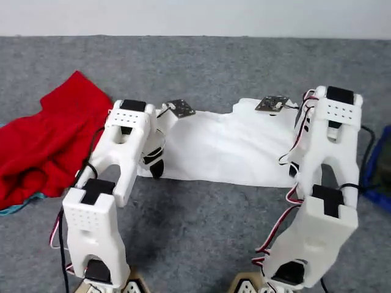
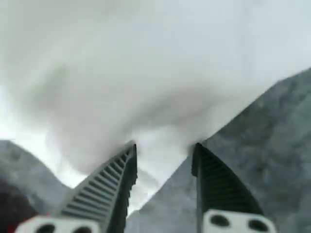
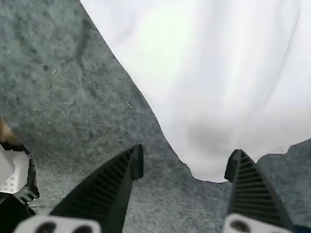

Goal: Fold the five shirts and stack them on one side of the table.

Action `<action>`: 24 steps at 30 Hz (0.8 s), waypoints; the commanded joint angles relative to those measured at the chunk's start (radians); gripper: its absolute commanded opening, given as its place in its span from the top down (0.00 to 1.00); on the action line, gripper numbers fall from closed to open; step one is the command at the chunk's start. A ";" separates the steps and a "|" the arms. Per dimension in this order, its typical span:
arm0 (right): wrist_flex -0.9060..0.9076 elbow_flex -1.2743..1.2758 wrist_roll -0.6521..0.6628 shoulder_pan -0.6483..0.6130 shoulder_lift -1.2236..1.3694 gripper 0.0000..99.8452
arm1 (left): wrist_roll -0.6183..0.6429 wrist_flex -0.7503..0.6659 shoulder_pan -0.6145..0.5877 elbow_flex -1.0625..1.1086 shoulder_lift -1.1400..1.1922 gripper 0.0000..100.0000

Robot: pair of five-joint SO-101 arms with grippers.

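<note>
Both claws stand open. The left claw (image 2: pixel 164 158) has an edge of the white shirt (image 1: pixel 226 146) between its fingers, and the right claw (image 3: pixel 188 159) straddles a near corner. The shirt lies spread on the table (image 1: pixel 201 244), with a red shirt (image 1: pixel 49 140) heaped beside it. This looks like the grasp for a fold. Next, both claws likely need to lower and pinch the cloth together.

You're looking down on a table (image 1: pixel 201 238) covered in mottled grey, felt-like fabric, flat and fuzzy across all you can see. Up close in the right wrist view you can pick out a few tiny pale flecks of lint in the nap. Along the far side the grey meets a plain, pale off-white wall (image 1: pixel 195 15) in one straight line across the high view. The light comes soft and even, leaving faint, blurred shadows on the grey.
</note>
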 commanded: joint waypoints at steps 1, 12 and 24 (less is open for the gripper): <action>0.039 0.000 0.009 0.010 -0.051 0.72 | -0.051 -0.049 -0.006 -0.028 0.015 0.83; 0.039 0.000 0.011 0.041 -0.001 0.72 | -0.180 -0.055 -0.061 -0.067 0.112 0.96; 0.036 0.074 0.014 0.051 0.097 0.72 | -0.230 -0.023 0.015 -0.120 0.103 0.99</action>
